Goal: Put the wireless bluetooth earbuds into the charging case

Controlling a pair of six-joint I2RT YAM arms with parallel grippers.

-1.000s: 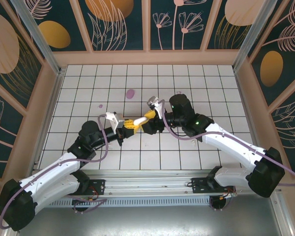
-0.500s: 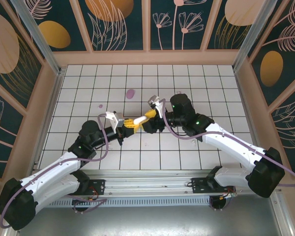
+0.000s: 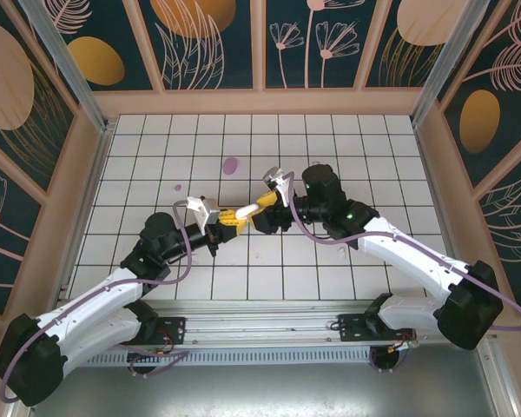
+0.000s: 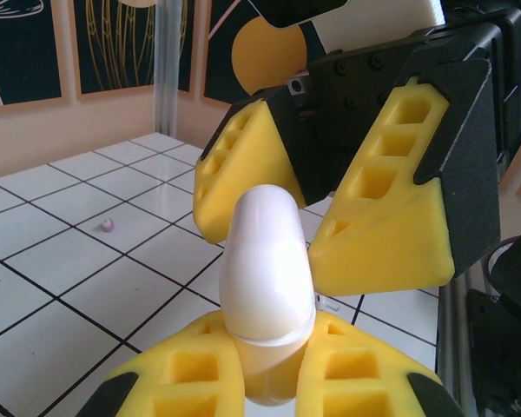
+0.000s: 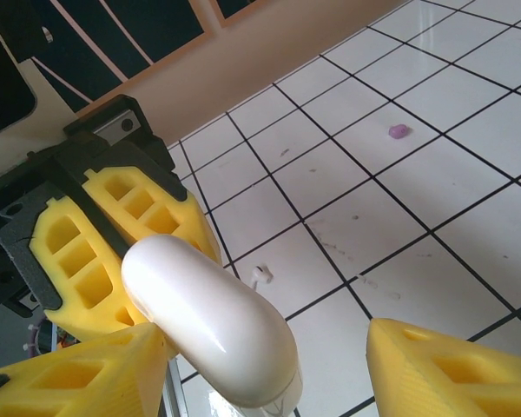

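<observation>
At lower centre the left claw [image 4: 273,365] gripped the case [image 4: 267,261] by its base; the right claw [image 4: 306,243] stood open astride its top, probably needing squaring before closing gently.

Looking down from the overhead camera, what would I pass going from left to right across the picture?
From the left: left arm's dark shoulder → pinkish speck → purple oval piece → right arm's dark shoulder.

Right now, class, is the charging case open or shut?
Shut: the charging case, clamped in the left gripper, shows its two halves meeting flush at a thin seam, with no gap.
</observation>
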